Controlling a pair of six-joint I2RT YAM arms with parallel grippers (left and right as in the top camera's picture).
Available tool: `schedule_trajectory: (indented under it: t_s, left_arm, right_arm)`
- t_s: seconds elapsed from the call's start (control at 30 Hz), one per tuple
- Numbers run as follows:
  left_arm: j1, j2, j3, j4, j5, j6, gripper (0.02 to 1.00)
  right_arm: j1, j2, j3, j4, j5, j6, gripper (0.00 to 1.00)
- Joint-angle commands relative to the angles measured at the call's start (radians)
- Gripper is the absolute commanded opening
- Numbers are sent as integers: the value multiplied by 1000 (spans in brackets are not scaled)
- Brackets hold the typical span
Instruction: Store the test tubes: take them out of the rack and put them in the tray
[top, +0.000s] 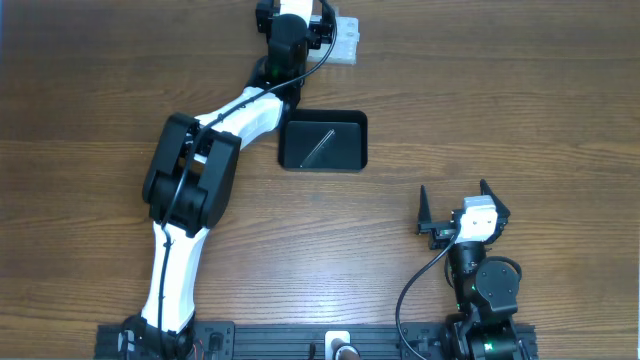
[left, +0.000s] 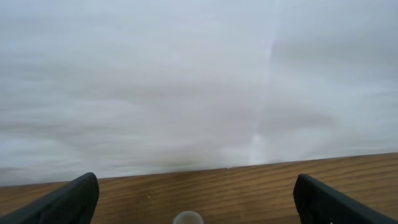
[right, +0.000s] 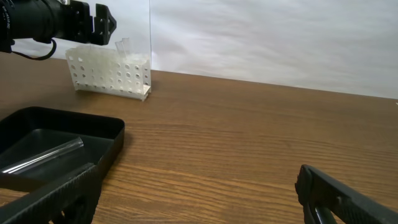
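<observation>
Extraction step: left hand (left: 198, 179), spread wide and empty, over a clear test tube (left: 188, 218) in the white perforated rack (right: 109, 78); next move, by judgement: descend, grip.

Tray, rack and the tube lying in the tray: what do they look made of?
Tray: black, matte with a faint sheen, probably moulded plastic. Rack: white with rows of round holes, likely plastic. Test tube: clear, the tray floor shows through it; glass or clear plastic, I cannot tell which.
</observation>
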Motion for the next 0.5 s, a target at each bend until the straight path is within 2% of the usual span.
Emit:
schedule_trajectory:
  t_s: [0.03, 0.2, 0.5]
  left_arm:
    - [16, 33, 28, 29, 13, 21, 996]
    - [23, 72, 34, 92, 13, 19, 998]
    - [15, 85, 39, 84, 14, 1, 985]
  right_arm:
    - [-3, -1, -5, -2, 13, -2, 993]
    - [-3, -1, -5, -2, 13, -2, 991]
    - [-3, -1, -5, -2, 13, -2, 991]
